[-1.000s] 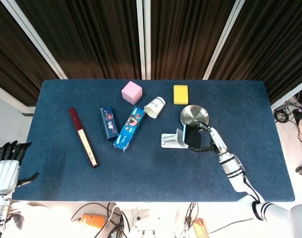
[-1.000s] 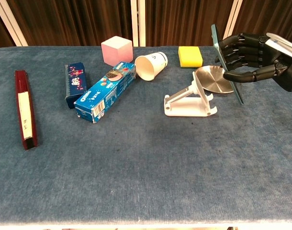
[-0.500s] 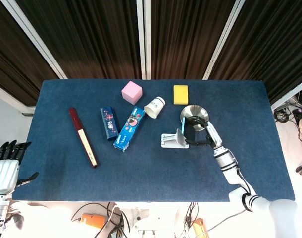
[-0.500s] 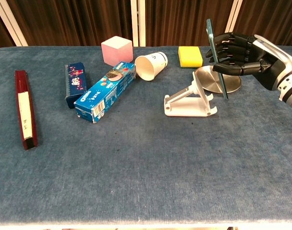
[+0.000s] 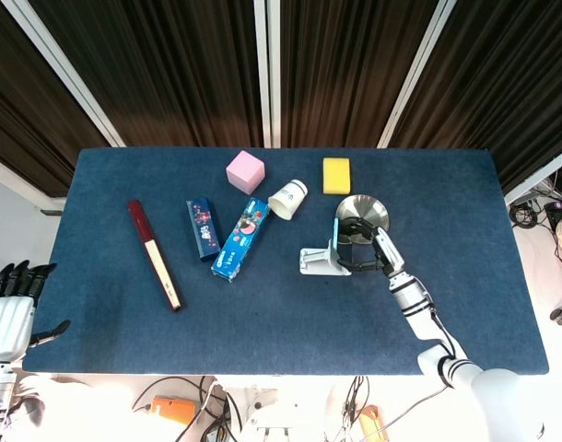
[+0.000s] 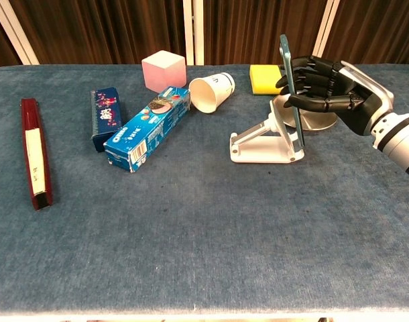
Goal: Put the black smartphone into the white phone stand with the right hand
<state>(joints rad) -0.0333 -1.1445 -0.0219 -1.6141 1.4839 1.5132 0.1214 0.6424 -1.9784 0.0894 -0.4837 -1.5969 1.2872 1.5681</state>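
My right hand [image 6: 325, 94] [image 5: 368, 247] grips the black smartphone [image 6: 289, 87] [image 5: 337, 241] upright, nearly edge-on to the chest camera, its lower end just over the right side of the white phone stand [image 6: 265, 144] [image 5: 316, 261]. Whether the phone touches the stand's ledge I cannot tell. The fingers wrap the phone from the right. My left hand [image 5: 12, 308] hangs off the table's left edge in the head view, fingers apart, holding nothing.
Behind the stand lies a round silver dish [image 6: 322, 119] with a yellow sponge [image 6: 265, 78] beyond it. A tipped paper cup [image 6: 212, 92], pink cube [image 6: 163, 70], blue Oreo box [image 6: 147, 127], small dark blue box [image 6: 104, 115] and long dark red box [image 6: 35, 151] lie to the left.
My right hand has carried the phone leftward and slightly down, from over the silver dish to right above the stand. The left hand stays put.
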